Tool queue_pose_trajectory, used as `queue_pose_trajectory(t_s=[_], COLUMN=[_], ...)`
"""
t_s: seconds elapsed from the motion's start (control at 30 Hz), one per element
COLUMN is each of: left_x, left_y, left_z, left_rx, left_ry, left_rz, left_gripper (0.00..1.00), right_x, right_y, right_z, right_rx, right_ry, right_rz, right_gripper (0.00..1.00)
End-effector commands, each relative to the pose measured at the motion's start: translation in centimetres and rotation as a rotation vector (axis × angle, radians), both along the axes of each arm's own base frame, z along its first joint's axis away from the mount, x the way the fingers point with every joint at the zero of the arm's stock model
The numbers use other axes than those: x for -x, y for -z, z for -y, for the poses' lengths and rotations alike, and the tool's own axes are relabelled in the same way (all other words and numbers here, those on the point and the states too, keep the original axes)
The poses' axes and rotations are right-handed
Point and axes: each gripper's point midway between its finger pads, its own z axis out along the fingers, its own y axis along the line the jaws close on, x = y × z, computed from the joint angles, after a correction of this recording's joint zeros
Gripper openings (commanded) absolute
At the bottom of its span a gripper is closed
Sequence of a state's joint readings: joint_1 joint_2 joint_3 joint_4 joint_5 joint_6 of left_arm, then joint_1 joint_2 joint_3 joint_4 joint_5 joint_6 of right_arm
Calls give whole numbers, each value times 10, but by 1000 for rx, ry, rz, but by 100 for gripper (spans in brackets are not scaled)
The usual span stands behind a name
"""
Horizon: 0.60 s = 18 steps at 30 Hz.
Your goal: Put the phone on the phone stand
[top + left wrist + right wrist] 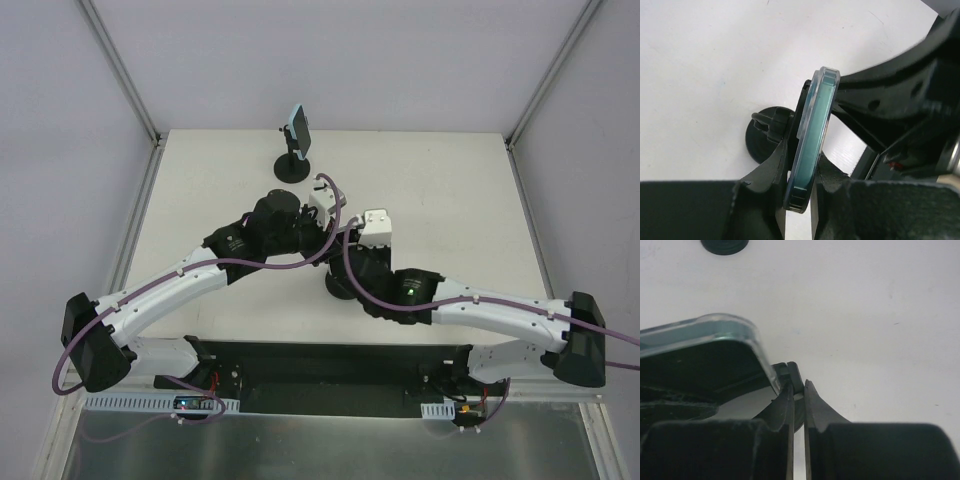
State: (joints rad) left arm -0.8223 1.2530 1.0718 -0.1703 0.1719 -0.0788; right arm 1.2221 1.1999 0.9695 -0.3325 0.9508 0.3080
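My left gripper (804, 161) is shut on a teal phone (817, 115) in a clear case and holds it edge-on, upright. Just behind the phone stands a black phone stand (760, 142) with a round base. My right gripper (798, 389) is shut on a thin black part of that stand (794, 371), with the phone's corner (700, 332) close on its left. From above, both wrists meet at mid-table over the stand's base (338, 287). The phone and both sets of fingertips are hidden there.
A second black stand (291, 168) at the back of the table carries a light-blue phone (297, 130). Its base shows at the top of the right wrist view (725, 245). Metal frame posts rise at the table's back corners.
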Motion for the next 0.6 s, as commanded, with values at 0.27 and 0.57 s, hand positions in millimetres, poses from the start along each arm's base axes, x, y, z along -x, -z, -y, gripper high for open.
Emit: queue_pose_trajectory(t_s=[0.27, 0.57], left_x=[-85, -79], left_y=[27, 29], left_z=[-46, -29], left_rx=[-42, 28], left_ry=[-558, -508], left_rz=[133, 124], left_gripper=[0, 0], right_x=[55, 71], right_y=[-93, -58], right_z=[-40, -54], right_rx=[-207, -305], right_ry=[177, -108], right_rz=[232, 32], right_gripper=[0, 55])
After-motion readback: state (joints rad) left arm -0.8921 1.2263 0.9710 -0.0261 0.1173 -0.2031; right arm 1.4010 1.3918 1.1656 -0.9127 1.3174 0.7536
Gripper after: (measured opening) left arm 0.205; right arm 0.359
